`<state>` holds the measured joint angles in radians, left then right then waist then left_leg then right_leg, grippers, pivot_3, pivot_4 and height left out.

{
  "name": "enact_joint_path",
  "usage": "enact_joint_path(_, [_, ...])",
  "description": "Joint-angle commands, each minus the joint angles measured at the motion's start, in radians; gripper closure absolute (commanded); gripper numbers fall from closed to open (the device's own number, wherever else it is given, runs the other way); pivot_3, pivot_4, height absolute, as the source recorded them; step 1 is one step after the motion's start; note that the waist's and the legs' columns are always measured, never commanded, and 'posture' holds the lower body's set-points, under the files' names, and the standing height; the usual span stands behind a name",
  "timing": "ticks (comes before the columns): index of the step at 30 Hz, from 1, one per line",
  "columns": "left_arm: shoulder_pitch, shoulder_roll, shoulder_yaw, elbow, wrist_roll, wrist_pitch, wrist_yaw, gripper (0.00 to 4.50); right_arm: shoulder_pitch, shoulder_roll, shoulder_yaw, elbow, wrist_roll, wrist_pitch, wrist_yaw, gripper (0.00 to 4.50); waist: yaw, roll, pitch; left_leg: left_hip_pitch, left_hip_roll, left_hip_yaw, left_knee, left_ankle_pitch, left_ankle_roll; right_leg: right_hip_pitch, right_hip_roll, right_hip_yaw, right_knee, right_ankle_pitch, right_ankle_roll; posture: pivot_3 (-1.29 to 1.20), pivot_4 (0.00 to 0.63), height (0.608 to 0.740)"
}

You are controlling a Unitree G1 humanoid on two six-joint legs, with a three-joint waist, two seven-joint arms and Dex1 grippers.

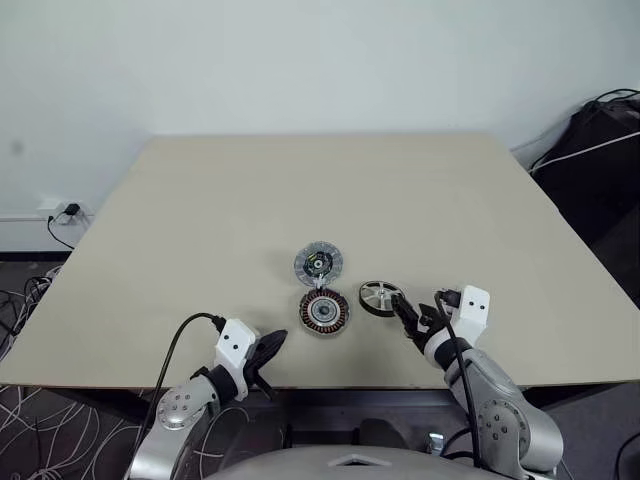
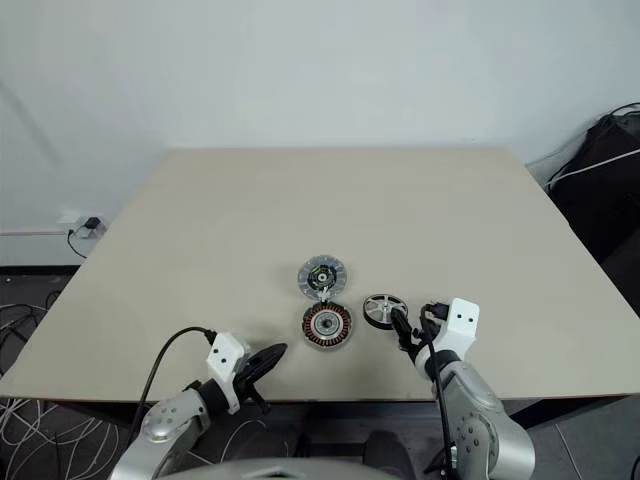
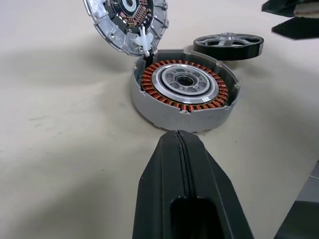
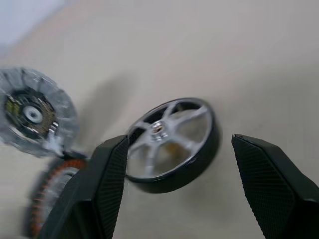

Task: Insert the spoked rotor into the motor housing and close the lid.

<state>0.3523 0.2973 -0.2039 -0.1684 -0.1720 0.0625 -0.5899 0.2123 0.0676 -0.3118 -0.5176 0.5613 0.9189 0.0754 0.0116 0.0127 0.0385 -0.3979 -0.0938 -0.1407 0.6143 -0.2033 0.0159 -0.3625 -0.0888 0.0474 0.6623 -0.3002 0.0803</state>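
the spoked rotor point(image 1: 380, 298) lies untaken near the worktop's point(image 1: 200, 230) front edge, beside the motor housing point(image 1: 324, 312); the right gripper point(image 4: 177, 169), spread wide, is to be closed on it. the left gripper point(image 3: 184, 149) is pressed together.

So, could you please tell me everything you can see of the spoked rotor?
The spoked rotor is a small flat wheel with a glossy black outer rim, silver metal-looking spokes and a silver hub. It lies flat on the beige table, to the right of the motor housing and apart from it. The right end effector is open, its fingers still short of the wheel and not closed on it. Nothing else touches it.
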Motion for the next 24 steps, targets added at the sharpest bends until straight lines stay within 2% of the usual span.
enact_joint_path(1, [-0.004, 0.007, 0.007, -0.052, -0.012, 0.005, 0.001, 4.50, -0.058, 0.059, -0.074, -0.007, 0.123, 0.058, -0.075, 0.96, 0.000, 0.000, 0.000, 0.000, 0.000, 0.000, 0.000, 0.000, 0.000, 0.000, 0.000, 0.000, 0.000, 0.000, 0.000, 0.00, 0.000, 0.740])
enact_joint_path(13, [0.023, 0.004, 0.007, -0.077, -0.009, 0.009, 0.023, 4.50, -0.129, 0.074, -0.097, 0.086, 0.335, 0.166, -0.229, 0.96, -0.015, 0.004, -0.001, -0.002, 0.000, 0.001, -0.002, 0.000, 0.000, -0.003, 0.001, 0.001, 0.000, 0.000, 0.000, 0.00, 0.000, 0.740])
enact_joint_path(24, [0.023, 0.002, 0.007, -0.059, -0.007, -0.005, 0.023, 4.50, -0.132, 0.065, -0.068, 0.150, 0.397, 0.148, -0.293, 0.96, -0.024, 0.004, -0.001, -0.002, 0.000, 0.001, -0.002, 0.000, 0.000, -0.004, 0.001, 0.001, 0.000, 0.000, 0.000, 0.00, 0.000, 0.740])
